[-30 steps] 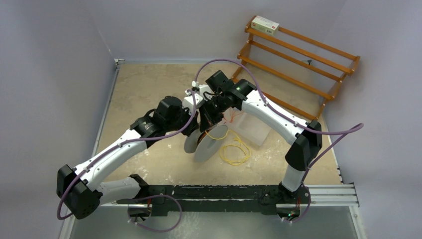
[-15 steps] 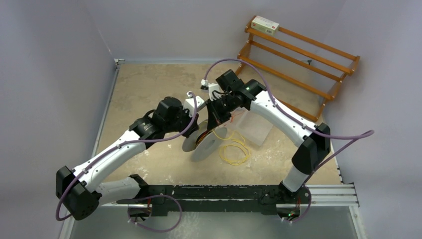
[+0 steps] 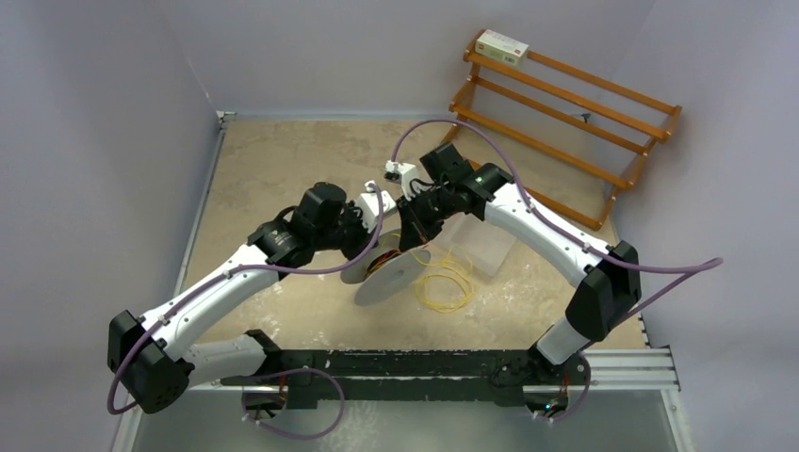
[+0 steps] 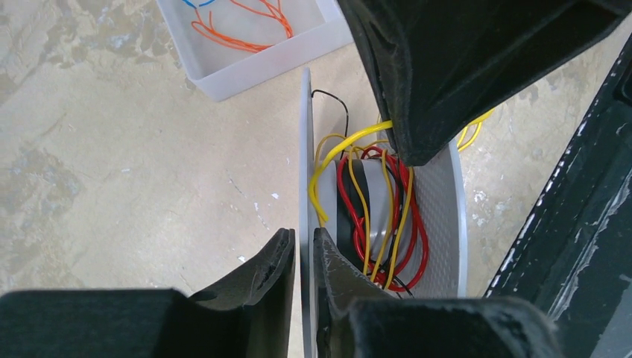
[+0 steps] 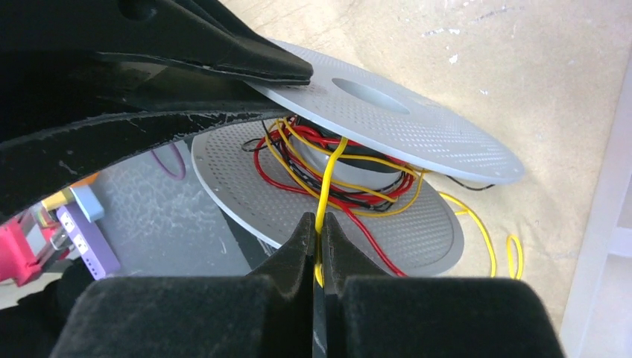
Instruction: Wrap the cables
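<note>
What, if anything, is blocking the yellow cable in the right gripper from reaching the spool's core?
Nothing visible. The yellow cable runs from the right gripper straight into the gap between the spool flanges; the left gripper clamps only one flange's rim.

Our white-and-black left arm [image 3: 226, 278] and right arm [image 3: 537, 226] bend inward, wrists close together. Our black left gripper [image 4: 304, 246] is clamped nearly closed; our right gripper [image 5: 318, 231] is pinched fully closed.

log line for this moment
left gripper: shut on spool | right gripper: shut on cable | slack: on table
</note>
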`<state>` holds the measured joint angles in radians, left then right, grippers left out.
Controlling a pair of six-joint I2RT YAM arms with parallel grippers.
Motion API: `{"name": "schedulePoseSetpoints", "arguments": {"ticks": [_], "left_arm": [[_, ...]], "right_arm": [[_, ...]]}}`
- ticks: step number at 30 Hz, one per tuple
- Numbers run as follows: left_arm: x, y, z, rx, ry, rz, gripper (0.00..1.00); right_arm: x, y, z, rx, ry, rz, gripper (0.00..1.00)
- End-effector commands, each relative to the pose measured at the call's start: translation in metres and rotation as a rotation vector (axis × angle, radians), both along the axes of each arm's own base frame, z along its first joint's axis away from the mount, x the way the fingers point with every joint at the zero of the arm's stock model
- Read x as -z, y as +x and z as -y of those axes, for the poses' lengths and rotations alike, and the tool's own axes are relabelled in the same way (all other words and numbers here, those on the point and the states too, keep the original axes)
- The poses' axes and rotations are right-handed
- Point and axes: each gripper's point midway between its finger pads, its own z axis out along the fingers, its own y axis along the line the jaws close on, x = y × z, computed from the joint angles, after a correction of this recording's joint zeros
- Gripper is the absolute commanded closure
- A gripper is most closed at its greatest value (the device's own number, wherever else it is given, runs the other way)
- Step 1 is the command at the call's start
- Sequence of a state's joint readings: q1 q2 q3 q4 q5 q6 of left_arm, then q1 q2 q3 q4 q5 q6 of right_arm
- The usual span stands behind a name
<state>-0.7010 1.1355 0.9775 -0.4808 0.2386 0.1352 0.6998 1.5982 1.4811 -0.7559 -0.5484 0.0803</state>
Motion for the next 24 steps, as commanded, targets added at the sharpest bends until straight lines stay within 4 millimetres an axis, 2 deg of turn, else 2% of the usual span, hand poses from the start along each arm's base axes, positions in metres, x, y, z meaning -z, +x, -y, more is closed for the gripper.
{"name": "schedulePoseSetpoints", "arguments": {"ticks": [1,9,14,19,24], "left_arm": [[-0.02,0.004,0.008,0.064,-0.022,0.086,0.82],[-0.02,0.0,0.012,0.088,-0.047,0.081,0.64],[-0.021,0.0,0.015,0.096,-0.072,0.096,0.59],[-0.01,0.004,0.016,0.085,-0.06,0.082,0.6],[-0.006,0.006,0.014,0.068,-0.048,0.077,0.72]], "right_arm": [[-0.023,0.005,-0.01,-0.086,0.113,0.11,1.0],[-0.023,-0.005,-0.019,-0.175,0.167,0.075,1.0],[-0.021,-0.005,-0.023,-0.192,0.185,0.065,1.0],[-0.02,-0.012,-0.026,-0.216,0.215,0.039,1.0],[-0.014,-0.013,-0.025,-0.219,0.208,0.019,1.0]]}}
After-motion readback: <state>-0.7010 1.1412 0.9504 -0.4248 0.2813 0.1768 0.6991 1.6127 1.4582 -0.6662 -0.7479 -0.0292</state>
